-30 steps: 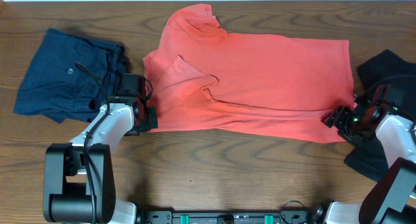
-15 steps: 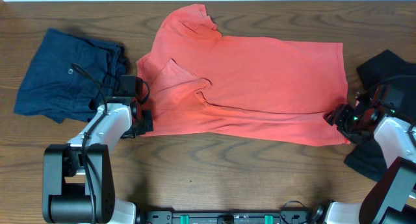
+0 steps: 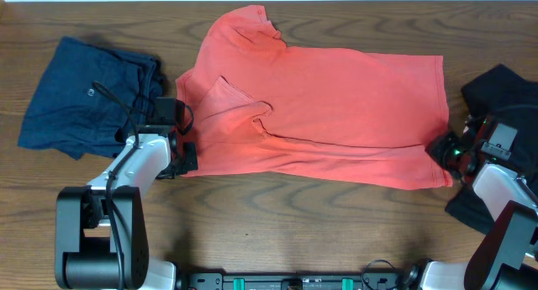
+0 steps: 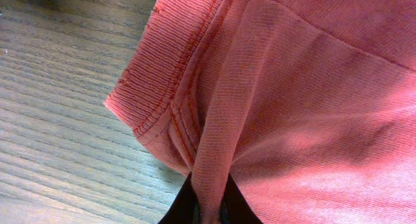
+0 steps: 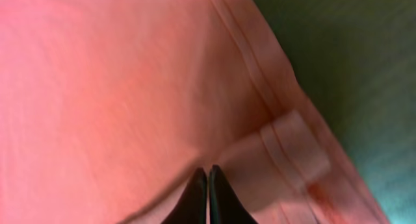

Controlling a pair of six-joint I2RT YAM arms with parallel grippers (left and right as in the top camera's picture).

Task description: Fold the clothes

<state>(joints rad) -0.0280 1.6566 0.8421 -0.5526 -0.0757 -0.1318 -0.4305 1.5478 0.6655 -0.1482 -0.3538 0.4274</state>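
Coral T-shirt [image 3: 336, 97] in left hand [image 3: 187, 156], right hand [image 3: 440, 149] empty

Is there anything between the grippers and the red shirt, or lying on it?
Nothing visible. The left gripper pinches the shirt at one edge, the right gripper is shut and empty over its other end, and nothing lies on it.

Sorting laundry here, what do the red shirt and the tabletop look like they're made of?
The red shirt looks like matte knit jersey, likely cotton: fine ribs and stitched hems show close up. The tabletop looks like brown wood or laminate, with wavy grain lines; I cannot tell which.
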